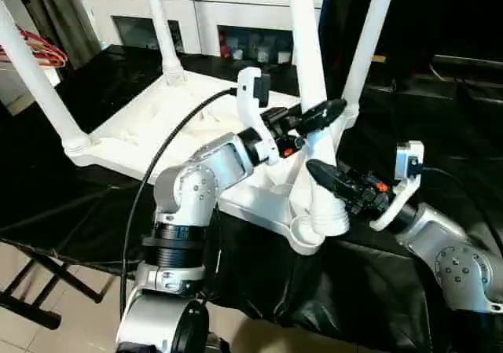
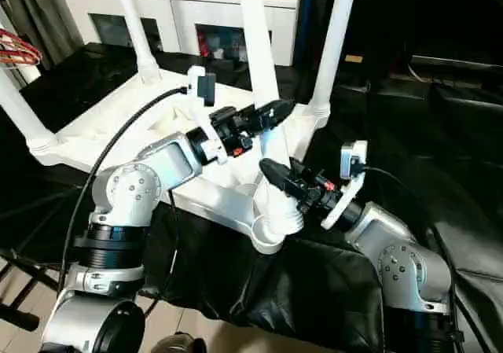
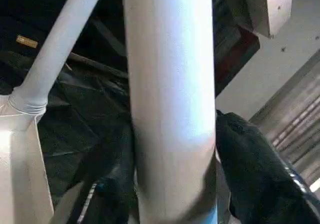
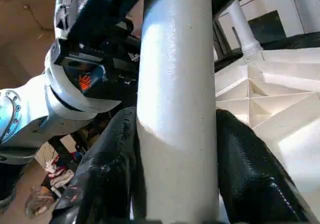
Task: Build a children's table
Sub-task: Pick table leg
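The children's table top (image 1: 149,129) lies ribbed side up on black cloth. White legs stand in three of its corner sockets (image 1: 35,78) (image 1: 161,23) (image 1: 369,31). A fourth leg (image 1: 306,38) rises nearly upright at the near corner, its ribbed lower end (image 1: 332,218) right beside the open socket (image 1: 301,233); I cannot tell if it is seated. My left gripper (image 1: 321,117) is shut on this leg, a black finger (image 3: 250,169) pressed to each side. Lower down, my right gripper (image 1: 324,176) is shut on the same leg, its fingers (image 4: 250,169) hugging it.
A white cabinet (image 1: 196,11) with glass doors stands behind the table. Red cables (image 1: 43,54) hang at the far left. A black cable (image 1: 157,164) loops from my left wrist over the table top. Black folding stand legs (image 1: 47,282) show below the cloth on a tiled floor.
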`<state>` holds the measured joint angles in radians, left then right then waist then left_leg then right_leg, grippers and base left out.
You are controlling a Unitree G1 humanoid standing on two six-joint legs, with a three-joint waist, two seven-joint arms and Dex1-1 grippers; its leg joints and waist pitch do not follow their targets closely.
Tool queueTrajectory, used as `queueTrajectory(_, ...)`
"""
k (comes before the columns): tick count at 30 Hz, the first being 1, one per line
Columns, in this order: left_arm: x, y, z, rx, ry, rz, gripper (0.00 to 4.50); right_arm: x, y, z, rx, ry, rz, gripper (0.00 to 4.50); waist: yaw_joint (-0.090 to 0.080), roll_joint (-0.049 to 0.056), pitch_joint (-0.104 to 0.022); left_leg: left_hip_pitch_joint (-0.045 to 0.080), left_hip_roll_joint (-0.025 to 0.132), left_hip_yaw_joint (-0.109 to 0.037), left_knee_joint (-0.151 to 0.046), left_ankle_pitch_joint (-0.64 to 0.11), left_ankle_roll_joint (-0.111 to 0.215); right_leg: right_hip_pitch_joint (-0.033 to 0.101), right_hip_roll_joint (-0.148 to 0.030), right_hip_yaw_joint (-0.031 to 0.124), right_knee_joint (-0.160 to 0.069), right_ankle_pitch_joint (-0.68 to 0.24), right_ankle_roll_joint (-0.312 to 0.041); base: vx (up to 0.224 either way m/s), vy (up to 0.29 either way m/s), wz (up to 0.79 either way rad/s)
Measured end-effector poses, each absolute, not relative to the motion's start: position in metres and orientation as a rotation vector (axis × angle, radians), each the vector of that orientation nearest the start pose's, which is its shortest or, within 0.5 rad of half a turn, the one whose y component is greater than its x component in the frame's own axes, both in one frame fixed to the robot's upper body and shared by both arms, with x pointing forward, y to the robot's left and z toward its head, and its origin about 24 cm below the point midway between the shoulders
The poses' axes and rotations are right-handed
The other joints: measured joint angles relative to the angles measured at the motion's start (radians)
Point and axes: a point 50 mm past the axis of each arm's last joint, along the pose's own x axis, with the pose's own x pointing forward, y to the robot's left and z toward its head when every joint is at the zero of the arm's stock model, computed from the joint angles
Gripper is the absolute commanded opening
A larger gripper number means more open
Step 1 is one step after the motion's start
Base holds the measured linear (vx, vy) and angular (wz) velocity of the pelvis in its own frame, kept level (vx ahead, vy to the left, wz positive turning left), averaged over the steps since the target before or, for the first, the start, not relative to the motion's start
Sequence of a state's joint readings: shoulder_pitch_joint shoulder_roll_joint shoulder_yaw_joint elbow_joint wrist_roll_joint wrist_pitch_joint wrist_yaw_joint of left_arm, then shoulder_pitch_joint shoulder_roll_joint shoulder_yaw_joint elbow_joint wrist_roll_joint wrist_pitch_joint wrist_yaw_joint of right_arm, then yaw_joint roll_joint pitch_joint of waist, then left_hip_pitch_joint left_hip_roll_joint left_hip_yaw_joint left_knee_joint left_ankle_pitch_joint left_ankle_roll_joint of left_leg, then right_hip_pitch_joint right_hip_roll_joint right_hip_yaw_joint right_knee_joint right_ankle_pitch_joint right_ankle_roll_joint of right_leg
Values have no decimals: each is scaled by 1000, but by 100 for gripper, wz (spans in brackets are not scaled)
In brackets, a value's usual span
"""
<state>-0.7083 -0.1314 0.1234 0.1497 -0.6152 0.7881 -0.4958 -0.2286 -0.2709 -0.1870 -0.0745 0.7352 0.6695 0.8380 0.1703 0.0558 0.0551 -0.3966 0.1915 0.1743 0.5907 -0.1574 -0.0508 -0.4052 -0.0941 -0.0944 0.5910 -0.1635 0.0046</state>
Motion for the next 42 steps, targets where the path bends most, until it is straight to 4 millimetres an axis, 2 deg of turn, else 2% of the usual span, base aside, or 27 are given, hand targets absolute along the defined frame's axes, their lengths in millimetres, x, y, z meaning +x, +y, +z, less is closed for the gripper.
queueTrajectory(4, 325, 30, 168, -670, 147, -1031, 226, 269, -165, 103, 550, 96, 959, 184, 0, 0, 0, 0, 0, 0, 0, 0, 0, 0, 0, 0, 0, 0, 0, 0, 0, 0)
queueTrajectory(7, 325, 30, 168, -675, 147, -1035, 193, 269, -165, 103, 548, 97, 960, 184, 0, 0, 0, 0, 0, 0, 0, 0, 0, 0, 0, 0, 0, 0, 0, 0, 0, 0)
queueTrajectory(17, 325, 29, 168, -681, 147, -1038, 182, 269, -165, 104, 534, 102, 966, 184, 0, -1, 0, -1, 0, 0, 0, 0, 0, 0, 0, 0, 0, 0, 0, 0, 0, 0)
queueTrajectory(19, 325, 30, 168, -678, 143, -1038, 182, 270, -165, 105, 531, 107, 969, 254, 0, -1, 0, -1, 0, 0, 1, 0, 0, 0, 0, 0, 1, 0, 0, 0, 0, 0)
queueTrajectory(23, 325, 31, 170, -633, 126, -1055, 182, 273, -163, 107, 498, 146, 970, 262, 0, -1, 0, -1, 0, 0, 1, 0, 0, 0, 0, 0, 1, 0, 0, 0, 0, 0)
queueTrajectory(25, 323, 29, 170, -583, 127, -1082, 182, 273, -164, 107, 461, 183, 975, 298, 1, -3, 0, -1, 0, 0, 1, 0, 0, 0, 0, 0, 2, 0, 0, 0, 0, 0)
queueTrajectory(37, 317, 34, 179, -463, 91, -1231, 182, 263, -164, 110, 345, 360, 1135, 312, 1, -15, 0, -1, 0, 0, 2, 0, 0, 0, 0, 0, 3, 0, 0, 0, 0, 0)
queueTrajectory(42, 311, 30, 184, -431, 70, -1307, 182, 267, -160, 118, 309, 359, 1187, 312, 1, -19, -1, 0, 0, 0, 2, 0, 0, 0, 0, 0, 4, 0, 0, 0, 0, 0)
